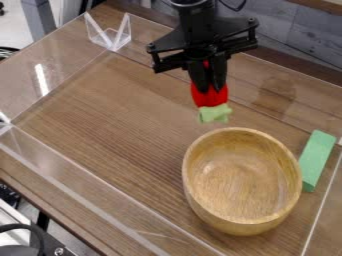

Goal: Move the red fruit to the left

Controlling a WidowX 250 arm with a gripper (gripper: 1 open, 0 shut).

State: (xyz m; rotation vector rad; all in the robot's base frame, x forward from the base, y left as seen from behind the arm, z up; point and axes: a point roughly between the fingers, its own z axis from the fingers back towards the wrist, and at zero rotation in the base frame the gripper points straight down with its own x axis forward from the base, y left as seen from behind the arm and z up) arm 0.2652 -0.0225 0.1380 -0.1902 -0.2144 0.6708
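Item: red fruit [209, 96] — pinched betw. the jaws of the gripper [207, 92], hanging clear of the table [107, 120], just above and behind the wooden bowl [243, 180] rim. Long axis approx vertical, tilted a bit; green leafy end points down, red end up into the jaws.

Gripper: pressed nearly together on the fruit, pointing steeply down.

Surrounds: green block [317, 158] lies at the bowl's right side, well apart from the fruit. Clear walls [40, 80] enclose the table; open wood to the left.

Risks, for you to watch:
- glossy oval, grip on upper part only — could slip or swivel in the jaws during a quick sideways move
- if you lower too early, leaf end may catch the bowl rim or drop inside
- release from height — fruit prob. rolls, maybe back rightward
- overshoot left — hits the clear wall
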